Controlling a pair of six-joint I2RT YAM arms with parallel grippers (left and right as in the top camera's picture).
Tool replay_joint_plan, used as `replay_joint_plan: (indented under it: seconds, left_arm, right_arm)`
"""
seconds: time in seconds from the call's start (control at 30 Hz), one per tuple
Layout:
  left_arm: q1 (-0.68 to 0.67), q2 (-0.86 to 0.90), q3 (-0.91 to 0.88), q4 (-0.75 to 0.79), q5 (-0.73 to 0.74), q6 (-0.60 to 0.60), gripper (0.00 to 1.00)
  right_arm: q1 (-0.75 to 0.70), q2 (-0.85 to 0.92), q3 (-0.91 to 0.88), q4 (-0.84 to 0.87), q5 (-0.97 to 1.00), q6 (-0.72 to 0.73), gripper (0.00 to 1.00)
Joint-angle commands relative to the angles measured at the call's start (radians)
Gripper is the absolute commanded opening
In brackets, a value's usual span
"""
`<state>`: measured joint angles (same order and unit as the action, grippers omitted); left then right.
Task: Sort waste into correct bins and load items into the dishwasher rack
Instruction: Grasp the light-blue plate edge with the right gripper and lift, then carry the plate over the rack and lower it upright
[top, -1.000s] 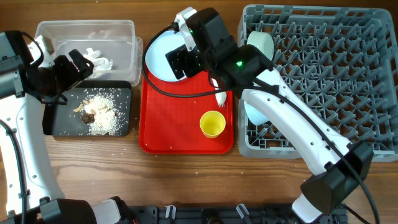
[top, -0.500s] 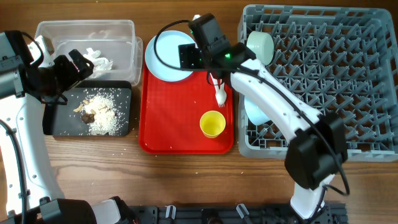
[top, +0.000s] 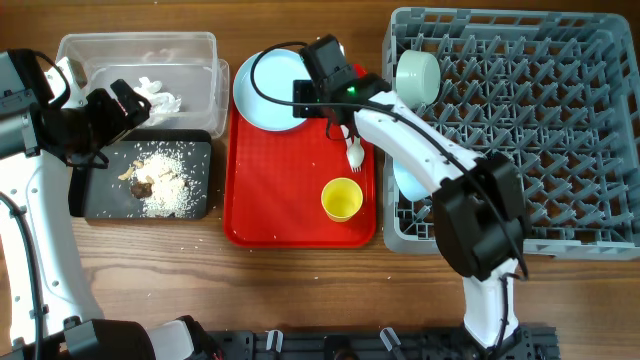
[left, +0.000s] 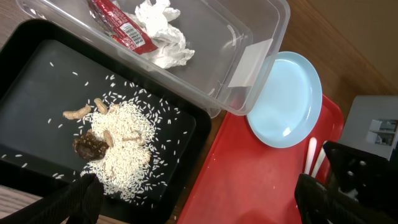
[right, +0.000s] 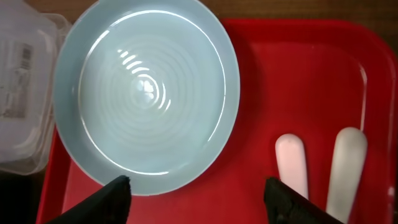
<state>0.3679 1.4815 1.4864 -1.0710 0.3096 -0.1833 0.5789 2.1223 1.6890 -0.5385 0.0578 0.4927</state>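
**A:** Eyes on the right arm (top: 412, 137): glossy white shells on the long links, and bulky black housings at the joints.

**B:** There's a small green light (top: 352, 91) glowing on the black wrist block, and a thin black cable (top: 251, 82) looping off it.

**A:** The left arm (top: 30, 240) wears the same colours, a white link and black joint, with a pale grey casing at the upper left of the frame.

**B:** In the wrist views, the right gripper (right: 199, 199) and left gripper (left: 205, 205) have matte black, blunt-tipped fingers.
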Motion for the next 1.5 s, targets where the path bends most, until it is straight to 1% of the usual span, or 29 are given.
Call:
replay_joint_plan:
  seconds: [0.0,0.07,0.13,0.3,0.53,0.63,0.77,0.83,0.9,1.1,1.27,1.47]
  left_arm:
    - [0.003,0.005,0.014,0.000,0.011,0.023,1.00]
    - [0.003,0.005,0.014,0.000,0.012,0.023,1.00]
    - [0.003,0.005,0.014,0.000,0.011,0.023,1.00]
    - [0.003,0.005,0.014,0.000,0.011,0.023,1.00]
    - [0.003,0.005,0.014,0.000,0.011,0.023,1.00]
    - [0.003,0.005,0.014,0.000,0.011,0.023,1.00]
    - [0.003,0.005,0.014,0.000,0.011,0.023,1.00]
    - [0.003,0.005,0.014,0.000,0.011,0.023,1.00]
    - [0.003,0.005,0.014,0.000,0.011,0.023,1.00]
    - [0.003,0.005,0.014,0.000,0.011,0.023,1.00]
    - [0.003,0.005,0.014,0.000,0.011,0.023,1.00]
    - [0.003,0.005,0.014,0.000,0.011,0.023,1.00]
  right_arm:
    - [0.002,0.065,-0.009,0.015,-0.015,0.035,0.64]
    - [0.002,0.080,-0.009,0.018,-0.015,0.037,0.61]
    - [0.002,0.100,-0.009,0.018,-0.014,0.090,0.58]
    - [0.002,0.130,-0.009,0.039,-0.014,0.164,0.52]
    - [0.002,0.179,-0.009,0.074,-0.015,0.174,0.49]
    - [0.002,0.186,-0.009,0.076,-0.014,0.182,0.46]
    - [0.002,0.186,-0.009,0.074,-0.014,0.182,0.33]
    - [0.002,0.186,-0.009,0.066,-0.015,0.186,0.14]
    - [0.002,0.185,-0.007,0.051,-0.015,0.188,0.04]
    - [-0.008,0.140,-0.006,0.021,-0.014,0.183,0.04]
    - [-0.031,0.029,-0.006,0.006,-0.014,0.071,0.04]
    - [-0.066,-0.197,-0.006,-0.001,0.014,-0.101,0.04]
